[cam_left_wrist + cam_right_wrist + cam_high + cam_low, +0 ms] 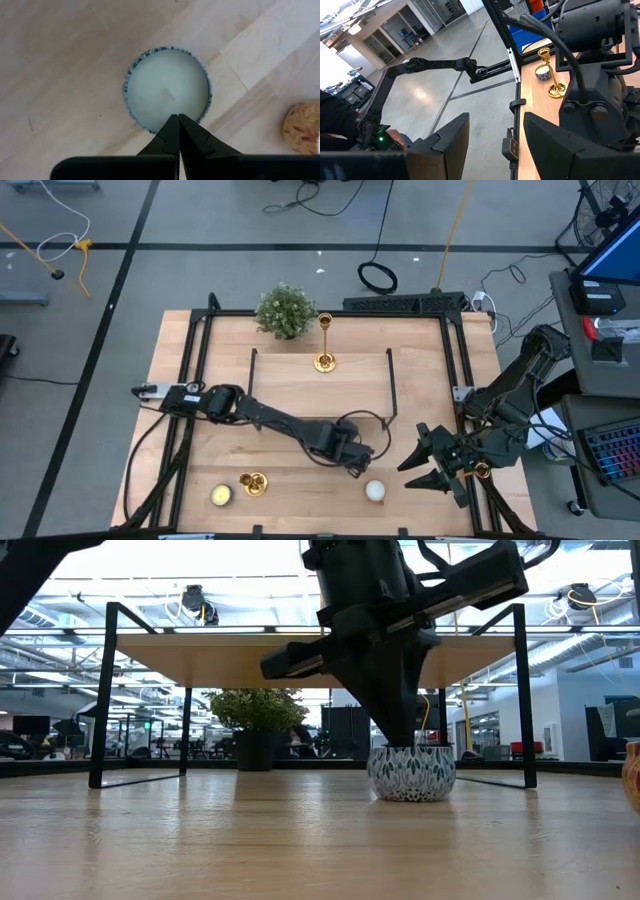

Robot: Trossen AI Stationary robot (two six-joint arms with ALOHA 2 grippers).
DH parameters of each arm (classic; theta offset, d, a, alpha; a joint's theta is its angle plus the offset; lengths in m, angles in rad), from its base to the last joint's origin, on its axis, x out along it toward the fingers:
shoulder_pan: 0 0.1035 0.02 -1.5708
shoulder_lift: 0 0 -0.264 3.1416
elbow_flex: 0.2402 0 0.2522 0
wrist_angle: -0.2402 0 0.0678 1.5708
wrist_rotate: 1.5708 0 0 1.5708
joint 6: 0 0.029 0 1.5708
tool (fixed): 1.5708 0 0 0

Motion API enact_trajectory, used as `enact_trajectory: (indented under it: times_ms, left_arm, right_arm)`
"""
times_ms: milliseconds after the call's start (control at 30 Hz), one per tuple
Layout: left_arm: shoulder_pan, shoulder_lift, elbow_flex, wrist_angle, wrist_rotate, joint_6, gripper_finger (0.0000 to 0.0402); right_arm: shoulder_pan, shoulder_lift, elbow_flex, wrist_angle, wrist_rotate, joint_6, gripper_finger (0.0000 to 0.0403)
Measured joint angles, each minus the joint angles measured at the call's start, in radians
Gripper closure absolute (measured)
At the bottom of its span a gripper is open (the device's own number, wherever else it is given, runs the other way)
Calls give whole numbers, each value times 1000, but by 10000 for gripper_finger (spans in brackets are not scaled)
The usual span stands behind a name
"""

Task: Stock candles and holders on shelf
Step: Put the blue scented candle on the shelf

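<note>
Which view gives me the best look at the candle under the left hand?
The left wrist view: the candle shows clearly from above, with the shut left hand over its near rim. The low view shows its patterned side; the high view hides it under the left arm. The right wrist view doesn't clearly show it.

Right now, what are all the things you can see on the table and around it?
shelf: one, light wood with black legs, mid-table
holders: three, gold; on the shelf, front left, by the right arm
candles: three; whitish front middle, yellowish front left, one under the left gripper
plant: one, green, back of table
left gripper: shut, over the third candle
right gripper: open, front right
</note>
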Motion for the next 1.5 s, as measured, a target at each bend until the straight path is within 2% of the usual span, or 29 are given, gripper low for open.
enact_trajectory:
  times_ms: [467,1000,1333,1500]
  left_arm:
    - [-63,0,0,-4,108,-19,401]
    - [-172,0,0,-2,132,-136,401]
    - [-198,-4,1,1,54,-175,401]
    - [-187,-54,1,5,-11,-143,401]
  right_arm:
    - [0,0,0,0,0,-12,216]
    - [0,0,0,0,0,-21,216]
    - [0,0,0,0,4,-21,216]
    - [0,0,0,0,4,-17,216]
